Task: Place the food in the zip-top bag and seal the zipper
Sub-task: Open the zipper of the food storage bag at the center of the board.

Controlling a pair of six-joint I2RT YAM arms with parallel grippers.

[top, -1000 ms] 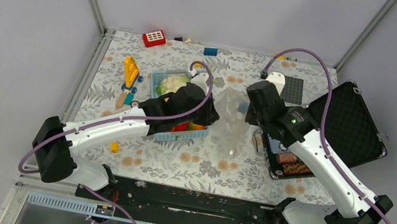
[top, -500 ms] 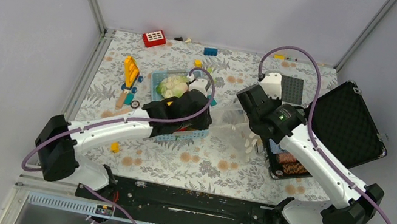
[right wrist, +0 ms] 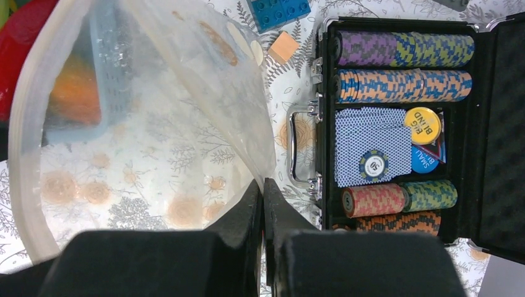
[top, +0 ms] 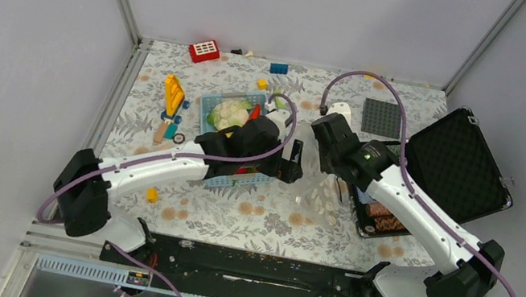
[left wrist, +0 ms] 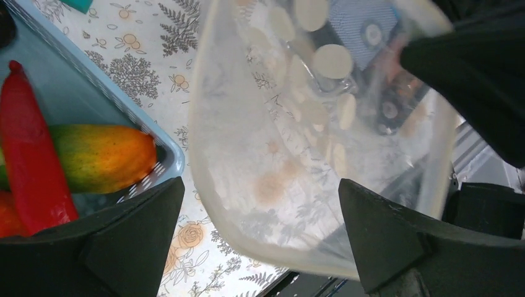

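The zip-top bag (top: 320, 191), clear with white dots, hangs from my right gripper (top: 322, 161), which is shut on its upper edge (right wrist: 263, 185). Its mouth gapes, and the zipper (right wrist: 23, 161) runs as a thick strip along the rim. My left gripper (top: 292, 162) stands wide open just left of the bag (left wrist: 291, 154), which shows between and beyond its fingers (left wrist: 142, 235), ungripped. The food lies in the blue basket (top: 236, 181): a cauliflower (top: 227, 112), a red chili (left wrist: 31, 161) and a green-orange piece (left wrist: 102, 158).
An open black case of poker chips and cards (right wrist: 396, 124) lies right of the bag. A grey baseplate (top: 382, 118), a red brick (top: 204, 50) and a blue brick (top: 279, 68) sit at the back. A yellow toy (top: 173, 96) lies left of the basket.
My left gripper has gone from nearly shut to wide open and shifted right toward the bag. The right arm has carried the bag left and lower.
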